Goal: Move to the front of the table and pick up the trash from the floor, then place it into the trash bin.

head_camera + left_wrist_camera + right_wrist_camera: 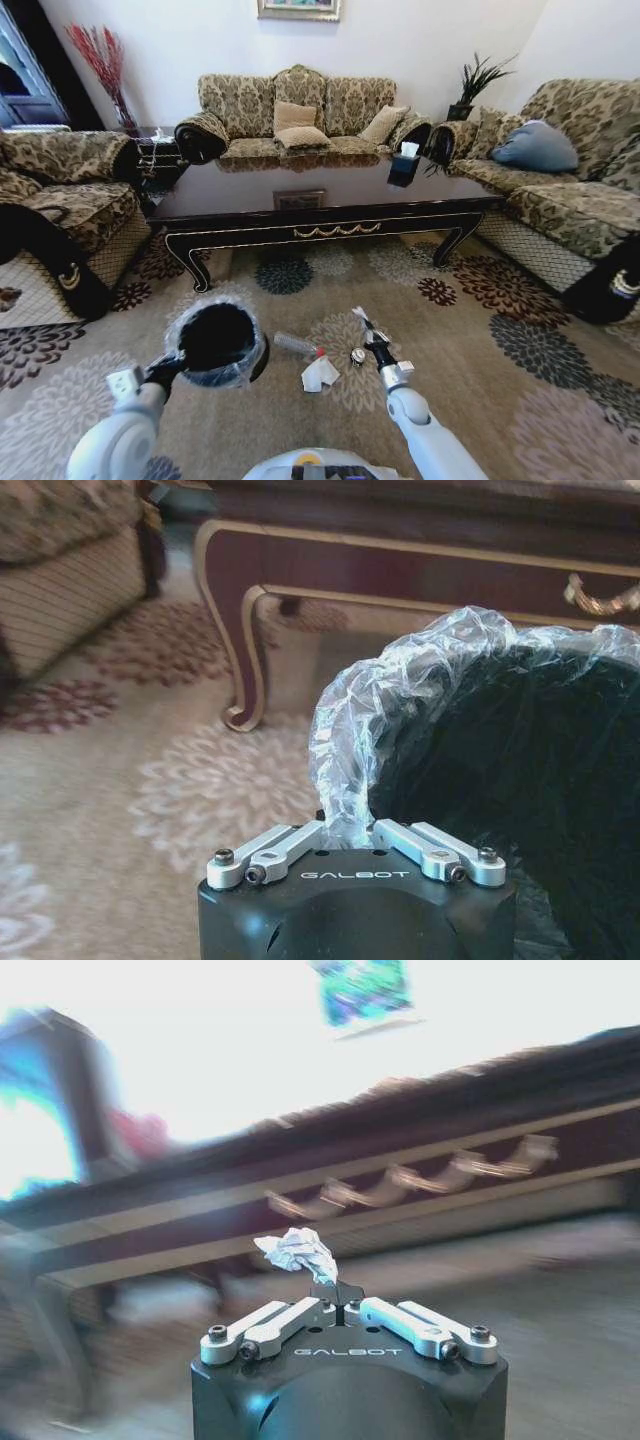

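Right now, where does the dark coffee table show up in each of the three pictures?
Head view: the table spans the middle, beyond the trash bin.
Left wrist view: the table, curved leg and apron, stands behind the bin.
Right wrist view: the table slants across, blurred, behind the crumpled paper.
Shared landmark: the gold ornament on its apron.

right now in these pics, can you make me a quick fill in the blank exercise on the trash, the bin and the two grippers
1. The left gripper is shut on the plastic-lined rim of the trash ____.
2. The right gripper pinches a small crumpled piece of ____ paper.
3. On the carpet between the arms lies a clear bottle with a ____ cap.
4. The trash bin is held in front of the dark wood ____.

Missing words: bin; white; red; table
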`<state>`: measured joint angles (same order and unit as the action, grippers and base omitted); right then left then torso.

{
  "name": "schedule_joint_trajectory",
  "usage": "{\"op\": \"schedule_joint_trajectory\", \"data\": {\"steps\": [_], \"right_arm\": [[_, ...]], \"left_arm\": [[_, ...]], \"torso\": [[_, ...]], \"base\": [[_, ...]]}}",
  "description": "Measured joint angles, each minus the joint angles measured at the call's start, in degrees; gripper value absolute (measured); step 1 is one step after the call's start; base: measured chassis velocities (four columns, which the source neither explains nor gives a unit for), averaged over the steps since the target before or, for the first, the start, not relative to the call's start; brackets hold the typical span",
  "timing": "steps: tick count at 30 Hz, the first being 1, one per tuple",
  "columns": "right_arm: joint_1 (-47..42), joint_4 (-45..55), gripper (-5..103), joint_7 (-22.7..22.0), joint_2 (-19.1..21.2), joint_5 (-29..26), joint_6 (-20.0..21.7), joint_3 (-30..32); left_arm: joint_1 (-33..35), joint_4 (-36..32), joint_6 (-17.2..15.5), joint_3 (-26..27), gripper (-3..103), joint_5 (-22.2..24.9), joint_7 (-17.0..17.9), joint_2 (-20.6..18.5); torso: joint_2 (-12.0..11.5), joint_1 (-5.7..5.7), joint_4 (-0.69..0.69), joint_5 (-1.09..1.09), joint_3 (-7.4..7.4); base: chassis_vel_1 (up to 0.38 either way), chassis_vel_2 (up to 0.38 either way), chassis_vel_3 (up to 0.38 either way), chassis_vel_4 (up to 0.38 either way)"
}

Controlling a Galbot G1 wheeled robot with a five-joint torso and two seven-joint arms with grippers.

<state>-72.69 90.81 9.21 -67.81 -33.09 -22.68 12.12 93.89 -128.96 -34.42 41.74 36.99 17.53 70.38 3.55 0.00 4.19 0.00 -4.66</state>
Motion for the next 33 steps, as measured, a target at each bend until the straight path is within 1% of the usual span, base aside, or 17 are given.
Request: {"op": "schedule_joint_trajectory", "data": {"steps": [1,3,6,7,10,11,12,17,21,26,28,30,31,33], "right_arm": [[0.0,0.0,0,0.0,0.0,0.0,0.0,0.0],[-0.1,2.8,0,2.5,1.5,-2.4,-1.5,-2.6],[-0.4,5.6,0,4.6,2.9,-2.7,-2.5,-5.8],[-0.4,5.6,0,4.6,2.9,-2.7,-2.5,-5.8],[-0.4,7.2,0,5.3,3.7,-1.4,-3.3,-8.1],[-0.4,8.0,0,5.8,4.4,-0.1,-3.9,-9.4],[-0.4,8.0,0,5.8,4.4,-0.1,-3.9,-9.4],[-0.2,8.8,0,8.1,7.4,3.7,-5.5,-11.9],[-0.6,8.9,0,9.4,8.3,5.4,-6.0,-12.3],[-1.7,8.3,0,11.0,8.1,6.1,-6.1,-12.1],[-2.7,8.0,0,11.7,7.1,6.3,-6.1,-11.8],[-2.9,7.9,0,11.9,6.7,6.5,-6.1,-11.7],[-3.0,7.8,-2,12.1,6.5,6.7,-6.1,-11.7],[-3.4,7.4,9,13.1,5.5,7.0,-6.2,-11.4]], "left_arm": [[0.0,0.0,0.0,0.0,2,0.0,0.0,0.0],[-2.1,2.5,0.2,-3.0,2,-1.0,-0.3,-0.3],[-5.2,5.8,0.4,-7.2,2,-1.7,-0.4,0.1],[-5.2,5.8,0.4,-7.2,2,-1.7,-0.4,0.1],[-7.3,7.6,0.5,-9.9,2,-1.8,-0.4,0.9],[-8.1,8.3,0.5,-11.0,2,-1.8,-0.4,1.4],[-8.1,8.3,0.5,-11.0,2,-1.8,-0.4,1.4],[-9.9,9.3,0.8,-12.9,2,-1.6,-0.4,1.6],[-10.4,9.8,1.2,-13.8,2,-1.6,-0.4,2.0],[-10.4,9.6,1.8,-14.9,2,-1.3,-0.4,3.6],[-10.0,9.6,1.9,-15.5,2,-1.3,-0.4,4.9],[-9.9,9.6,1.9,-15.7,2,-1.4,-0.4,5.4],[-9.9,9.5,1.9,-15.8,2,-1.4,-0.3,5.7],[-9.6,9.5,2.0,-16.5,2,-1.9,-0.3,7.2]], "torso": [[0.0,0.00,0.00,0.00,0.00],[0.0,0.00,-0.01,-0.01,0.00],[0.0,0.00,-0.01,0.00,0.00],[0.0,0.00,-0.01,0.00,0.00],[0.0,0.00,0.00,0.01,0.00],[0.0,0.00,-0.01,0.01,0.00],[0.0,0.00,-0.01,0.01,0.00],[0.0,0.00,-0.01,0.01,0.00],[0.0,0.00,-0.01,0.00,0.00],[0.0,0.00,0.00,0.01,0.00],[0.0,0.00,-0.01,0.01,0.00],[0.0,0.00,-0.01,0.01,0.00],[0.0,0.00,-0.01,0.01,0.01],[0.0,0.00,-0.01,0.01,0.01]], "base": [[0.000,0.000,0.000,0.000],[0.000,0.000,0.000,0.000],[0.000,0.000,0.000,0.000],[0.000,0.000,0.000,0.000],[0.000,0.000,0.000,0.000],[0.000,0.000,0.000,0.000],[0.000,0.000,0.000,0.000],[0.000,0.000,0.000,0.000],[0.000,0.000,0.000,0.000],[0.000,0.000,0.000,0.000],[0.000,0.000,0.000,0.000],[0.000,0.000,0.000,0.000],[0.000,0.000,0.000,0.000],[0.000,0.000,0.000,0.000]]}}
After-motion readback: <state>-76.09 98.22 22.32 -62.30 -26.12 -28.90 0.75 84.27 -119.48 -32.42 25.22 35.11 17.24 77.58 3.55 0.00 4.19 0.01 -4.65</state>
